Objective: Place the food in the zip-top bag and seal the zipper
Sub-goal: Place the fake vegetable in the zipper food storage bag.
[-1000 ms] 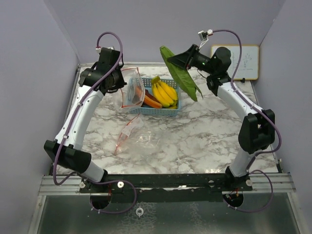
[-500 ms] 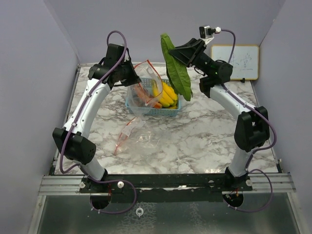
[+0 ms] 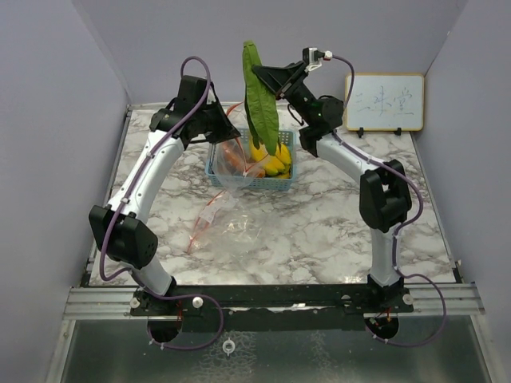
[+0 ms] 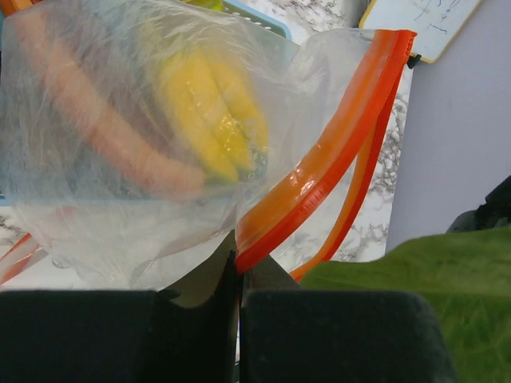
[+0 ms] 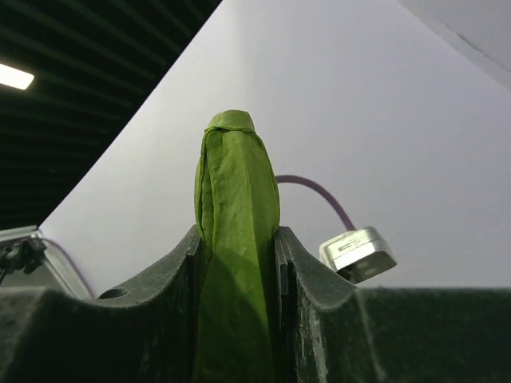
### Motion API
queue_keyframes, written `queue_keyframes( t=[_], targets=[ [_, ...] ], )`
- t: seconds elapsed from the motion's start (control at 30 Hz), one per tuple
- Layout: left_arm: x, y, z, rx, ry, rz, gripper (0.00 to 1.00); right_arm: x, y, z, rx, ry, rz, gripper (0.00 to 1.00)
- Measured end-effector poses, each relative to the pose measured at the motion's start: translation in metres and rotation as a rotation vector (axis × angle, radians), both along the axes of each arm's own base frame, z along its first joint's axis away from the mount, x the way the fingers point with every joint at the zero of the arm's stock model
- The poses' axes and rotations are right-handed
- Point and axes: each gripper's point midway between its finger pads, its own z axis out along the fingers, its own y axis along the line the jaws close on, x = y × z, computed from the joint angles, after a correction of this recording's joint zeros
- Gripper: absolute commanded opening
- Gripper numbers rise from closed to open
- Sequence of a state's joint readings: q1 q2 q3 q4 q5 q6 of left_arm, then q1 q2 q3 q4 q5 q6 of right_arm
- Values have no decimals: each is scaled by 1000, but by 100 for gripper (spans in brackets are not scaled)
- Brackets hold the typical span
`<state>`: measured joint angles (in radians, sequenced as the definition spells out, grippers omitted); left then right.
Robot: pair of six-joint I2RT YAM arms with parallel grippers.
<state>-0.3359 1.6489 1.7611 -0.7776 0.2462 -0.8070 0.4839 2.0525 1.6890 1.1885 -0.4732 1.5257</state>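
Observation:
My left gripper [image 3: 226, 128] is shut on the orange zipper rim [image 4: 319, 175] of a clear zip-top bag [image 3: 233, 163], which hangs open over the blue mesh basket [image 3: 267, 182]. In the left wrist view the gripper [image 4: 238, 263] pinches the rim, and yellow bananas [image 4: 215, 112] and an orange carrot [image 4: 88, 112] show through the bag [image 4: 120, 199]. My right gripper [image 3: 262, 76] is shut on a long green leafy vegetable [image 3: 259, 112] and holds it upright above the basket, right of the bag's mouth. The leaf [image 5: 235, 231] fills that gripper [image 5: 237, 247]. Bananas [image 3: 275, 155] lie in the basket.
A second clear bag [image 3: 227, 223] with a red zipper lies flat on the marble table [image 3: 335, 215] in front of the basket. A small whiteboard [image 3: 383, 101] leans on the back wall at the right. Grey walls close in both sides.
My right arm has swung left and raised the leaf from a slant to upright over the basket. My left gripper has carried the bag right, over the basket.

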Motion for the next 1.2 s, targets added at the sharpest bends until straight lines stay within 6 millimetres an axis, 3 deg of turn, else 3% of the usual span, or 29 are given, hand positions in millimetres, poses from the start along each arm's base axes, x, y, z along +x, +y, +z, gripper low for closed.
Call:
queue_keyframes(
  t=[0.37,0.63,0.73,0.93,1.07,1.2],
  targets=[
    [-10,-5,7,-53,-1,-15,0,41,14,-27,-68,65,-190,2],
    [-15,-11,14,-111,9,-24,0,65,28,-67,-227,119,-381,2],
    [-16,-14,16,-131,15,-30,0,66,29,-79,-296,144,-481,2],
    [-18,-19,19,-162,25,-40,0,61,11,-72,-383,103,-660,2],
    [-17,-22,20,-179,29,-46,0,49,-3,-73,-464,42,-773,2],
    [-14,-26,20,-195,35,-56,0,32,-1,-85,-552,1,-847,2]
  ],
)
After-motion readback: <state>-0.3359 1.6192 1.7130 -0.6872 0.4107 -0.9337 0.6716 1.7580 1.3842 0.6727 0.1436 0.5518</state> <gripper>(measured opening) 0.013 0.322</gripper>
